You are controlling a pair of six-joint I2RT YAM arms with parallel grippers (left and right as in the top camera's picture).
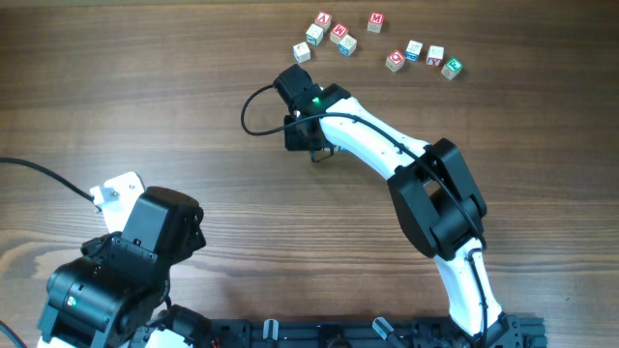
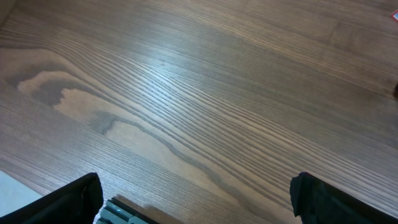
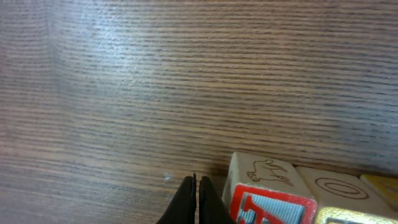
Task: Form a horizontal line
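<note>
In the right wrist view my right gripper (image 3: 197, 200) is shut and empty, its tips low over the table just left of a wooden cube with a red-framed face (image 3: 268, 200) and an animal outline on top. A second pale cube (image 3: 333, 186) stands against its right side, and a yellow one (image 3: 380, 183) shows at the frame edge. They sit side by side in a row. In the overhead view the right gripper (image 1: 319, 151) covers these cubes. My left gripper (image 2: 199, 205) is open and empty over bare table.
Several other letter cubes lie at the table's far edge: one group (image 1: 324, 34) above the right gripper, a lone red one (image 1: 375, 19), and a short row (image 1: 426, 58) to the right. The left arm (image 1: 126, 261) rests at the near left. A black cable (image 1: 253, 111) loops beside the right wrist.
</note>
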